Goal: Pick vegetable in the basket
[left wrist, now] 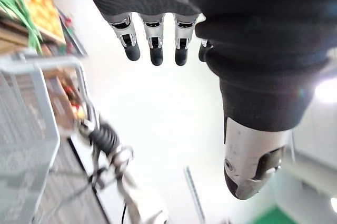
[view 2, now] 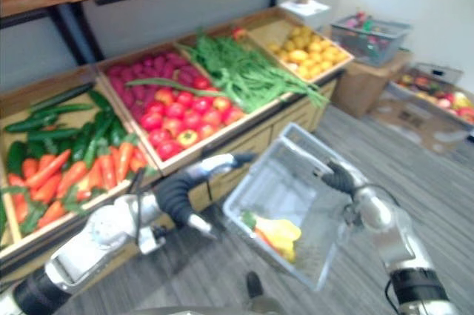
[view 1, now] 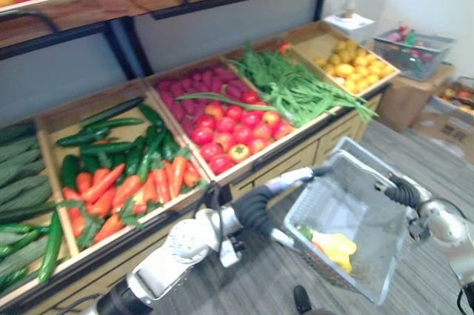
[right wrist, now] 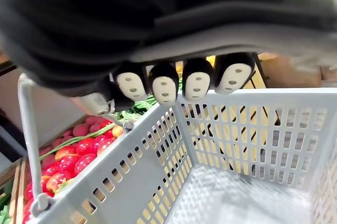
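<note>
Your right robot hand (view 1: 401, 193) is curled round the handle of the grey perforated plastic basket (view 1: 355, 204), holding it tilted before the wooden display shelf (view 1: 289, 158). Your left robot hand (view 1: 293, 178) hovers by the basket's rim, fingers straight and empty. A smooth yellow vegetable (view 1: 338, 247) lies in the basket's low corner. The round red tomatoes (view 1: 229, 133) on the shelf look soft and easily bruised, so cup one lightly round its body.
</note>
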Tool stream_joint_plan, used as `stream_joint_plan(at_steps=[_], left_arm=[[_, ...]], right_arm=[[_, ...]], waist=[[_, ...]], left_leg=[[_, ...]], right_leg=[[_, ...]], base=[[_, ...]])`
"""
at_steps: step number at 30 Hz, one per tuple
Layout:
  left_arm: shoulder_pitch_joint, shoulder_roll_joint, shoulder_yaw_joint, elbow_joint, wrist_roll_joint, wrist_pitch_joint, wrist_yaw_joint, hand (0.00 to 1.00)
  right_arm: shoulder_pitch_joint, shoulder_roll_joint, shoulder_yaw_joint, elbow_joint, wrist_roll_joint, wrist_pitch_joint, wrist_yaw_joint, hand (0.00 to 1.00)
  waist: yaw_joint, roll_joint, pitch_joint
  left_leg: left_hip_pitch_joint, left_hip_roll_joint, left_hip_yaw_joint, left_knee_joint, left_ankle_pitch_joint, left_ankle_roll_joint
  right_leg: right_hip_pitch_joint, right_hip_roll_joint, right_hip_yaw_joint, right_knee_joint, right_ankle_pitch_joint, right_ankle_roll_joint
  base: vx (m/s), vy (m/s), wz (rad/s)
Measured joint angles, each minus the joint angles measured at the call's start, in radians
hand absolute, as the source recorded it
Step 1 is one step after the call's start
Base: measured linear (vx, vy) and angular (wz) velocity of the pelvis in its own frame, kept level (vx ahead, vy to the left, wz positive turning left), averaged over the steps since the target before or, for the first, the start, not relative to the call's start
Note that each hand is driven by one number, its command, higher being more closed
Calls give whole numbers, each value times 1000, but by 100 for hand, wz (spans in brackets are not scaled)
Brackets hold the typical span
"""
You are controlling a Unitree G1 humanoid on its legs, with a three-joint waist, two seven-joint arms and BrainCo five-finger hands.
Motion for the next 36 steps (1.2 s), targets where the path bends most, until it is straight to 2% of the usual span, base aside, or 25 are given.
stream_joint_plan(at_steps=[1, 3, 7, 9, 11, 13, 14, 16, 20, 22, 24, 26, 28, 31, 35, 36], left_arm=[[27, -10, 35, 0, -27, 0, 3, 0], [130, -108, 178, 29, -103, -1, 26, 0], [236, -233, 305, 160, -99, 11, 122, 0], [277, -270, 359, 201, -90, 38, 143, 0], [300, -313, 427, 289, -47, 49, 164, 0], [307, -403, 569, 414, 38, 84, 205, 0], [308, -425, 604, 440, 75, 90, 220, 0], [324, -487, 699, 510, 224, 118, 273, 0], [334, -563, 849, 644, 466, 161, 346, 0], [334, -630, 1001, 775, 573, 171, 436, 0], [334, -669, 1103, 886, 578, 186, 494, 0], [323, -689, 1194, 1037, 561, 194, 521, 0], [322, -707, 1264, 1217, 446, 216, 531, 0], [322, -728, 1253, 1366, 435, 233, 507, 0], [316, -729, 1247, 1431, 423, 231, 489, 0], [312, -725, 1233, 1451, 392, 229, 486, 0]], right_arm=[[18, 13, -19, 10, -4, 1, -10, 100], [76, 81, -106, 70, -27, 4, -55, 100], [94, 164, -162, 266, -32, 33, -119, 100], [86, 186, -173, 358, -32, 43, -133, 100], [77, 222, -207, 448, -33, 45, -134, 100], [79, 294, -262, 537, -32, 53, -143, 100], [82, 314, -281, 555, -32, 56, -152, 100], [97, 355, -348, 610, -28, 65, -180, 100], [157, 430, -412, 637, 12, 76, -228, 100], [175, 492, -433, 657, 65, 77, -263, 100], [190, 533, -441, 660, 126, 77, -286, 100], [208, 565, -445, 664, 177, 80, -290, 100], [215, 604, -454, 696, 214, 81, -287, 100], [210, 650, -456, 747, 213, 82, -295, 100], [217, 663, -428, 814, 203, 81, -307, 100], [217, 662, -428, 828, 204, 81, -311, 100]], waist=[[2, -2, -4], [5, -15, -25], [20, -55, -59], [22, -65, -62], [24, -64, -62], [23, -64, -62], [23, -65, -62], [23, -65, -62], [23, -75, -70], [25, -87, -80], [21, -92, -85], [20, -91, -87], [19, -86, -101], [20, -79, -112], [19, -76, -112], [19, -75, -112]], left_leg=[[-15, -4, -23, -2, 3, 4], [-64, -35, -120, -29, 28, 26], [-140, -95, -277, -92, 78, 47], [-173, -123, -347, -124, 112, 55], [-192, -144, -405, -153, 147, 69], [-200, -162, -462, -179, 175, 73], [-204, -164, -475, -185, 178, 73], [-206, -175, -504, -208, 197, 76], [-193, -179, -541, -242, 218, 76], [-167, -175, -534, -275, 234, 72], [-150, -174, -529, -294, 236, 70], [-140, -173, -526, -303, 236, 71], [-127, -173, -512, -335, 244, 65], [-110, -178, -514, -382, 259, 57], [-98, -178, -533, -413, 278, 54], [-97, -178, -539, -415, 282, 52]], right_leg=[[1, -8, -22, -1, -1, -1], [13, -51, -109, -20, -1, -1], [39, -111, -248, -70, -1, -1], [42, -130, -310, -81, -1, -1], [53, -142, -364, -89, -2, -1], [70, -150, -420, -90, -10, -3], [73, -150, -433, -90, -11, -4], [81, -157, -466, -91, -15, -5], [107, -163, -516, -87, -32, -2], [108, -163, -517, -71, -43, -5], [110, -165, -516, -62, -58, -13], [119, -164, -518, -67, -65, -9], [118, -161, -518, -75, -67, -10], [120, -157, -522, -85, -67, -11], [123, -147, -528, -86, -74, -13], [122, -146, -534, -87, -74, -14]], base=[[-37, 7, 100], [-23, 13, 109], [-24, 1, 112], [-6, -22, 112], [5, -25, 95], [1, -9, 70], [-4, -3, 58], [-2, 2, 43], [-5, -6, 33], [0, 0, 0], [-11, 0, -2], [-14, -4, -2], [-25, -9, -6], [0, 0, 0], [47, -9, 4], [84, -5, 9]])
